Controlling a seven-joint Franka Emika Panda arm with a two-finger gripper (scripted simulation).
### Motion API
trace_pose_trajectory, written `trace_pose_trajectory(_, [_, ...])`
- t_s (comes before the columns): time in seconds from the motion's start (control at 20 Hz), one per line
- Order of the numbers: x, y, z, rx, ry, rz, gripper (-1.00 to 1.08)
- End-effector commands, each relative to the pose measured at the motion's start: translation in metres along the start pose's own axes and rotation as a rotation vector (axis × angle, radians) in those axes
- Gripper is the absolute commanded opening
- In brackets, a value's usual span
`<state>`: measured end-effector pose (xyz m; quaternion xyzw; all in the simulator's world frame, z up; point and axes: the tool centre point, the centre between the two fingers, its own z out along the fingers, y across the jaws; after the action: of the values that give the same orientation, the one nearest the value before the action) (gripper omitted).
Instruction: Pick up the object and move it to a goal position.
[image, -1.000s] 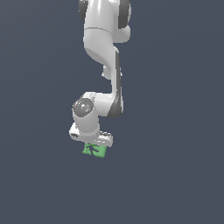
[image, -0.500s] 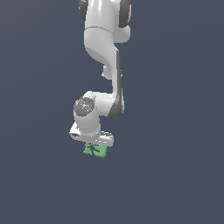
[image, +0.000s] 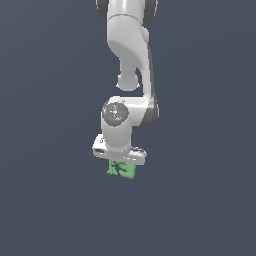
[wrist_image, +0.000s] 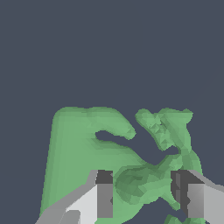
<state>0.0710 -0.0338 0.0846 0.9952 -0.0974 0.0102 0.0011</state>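
Green object (image: 121, 170): small, lumpy, apparently rigid and light; claw (wrist_image: 142, 194) fingers straddle its narrow middle ridge, whether clamped cannot be told; best gripped there.

One green object (image: 121, 170), one arm (image: 131, 75), apparently one tool (image: 120, 159).

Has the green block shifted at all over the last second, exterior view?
Yes. The green block sits at the same spot under the gripper, but further right against the frame edges.
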Motion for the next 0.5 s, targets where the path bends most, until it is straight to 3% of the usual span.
trace_pose_trajectory(0.0, [-0.001, -0.024, -0.017, 0.0, -0.003, -0.001, -1.0])
trace_pose_trajectory(0.45, [-0.003, -0.104, -0.075, -0.001, -0.015, -0.002, -1.0])
